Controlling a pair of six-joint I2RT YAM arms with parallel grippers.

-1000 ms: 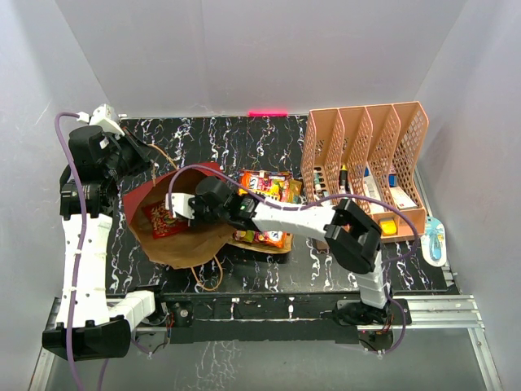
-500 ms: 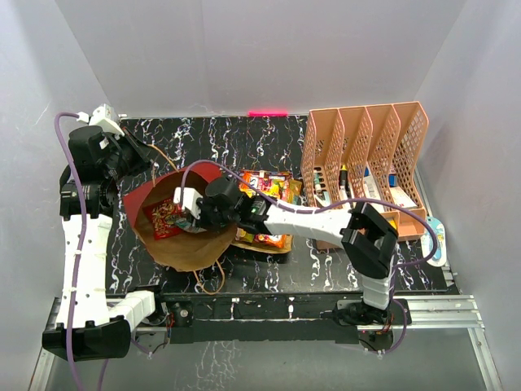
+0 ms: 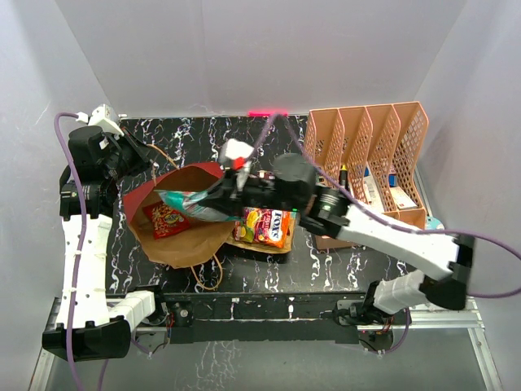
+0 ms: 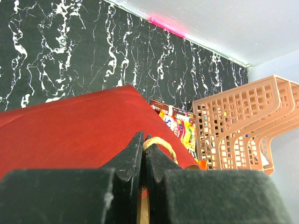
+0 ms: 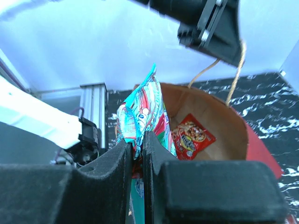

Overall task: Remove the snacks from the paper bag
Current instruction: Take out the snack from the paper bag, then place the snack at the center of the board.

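R gripper [image 5: 138, 140]: 1 teal snack [image 5: 148, 106]; bag [image 3: 186, 251]: 1 red snack [image 3: 163, 218]

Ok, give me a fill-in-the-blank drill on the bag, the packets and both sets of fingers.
1. The held packet, pinched between the right fingers, is mostly ____ in colour.
2. The left fingers are shut on the paper bag's cord ____.
3. The bagged packet, lying inside the bag, is ____.
Missing words: teal; handle; red.
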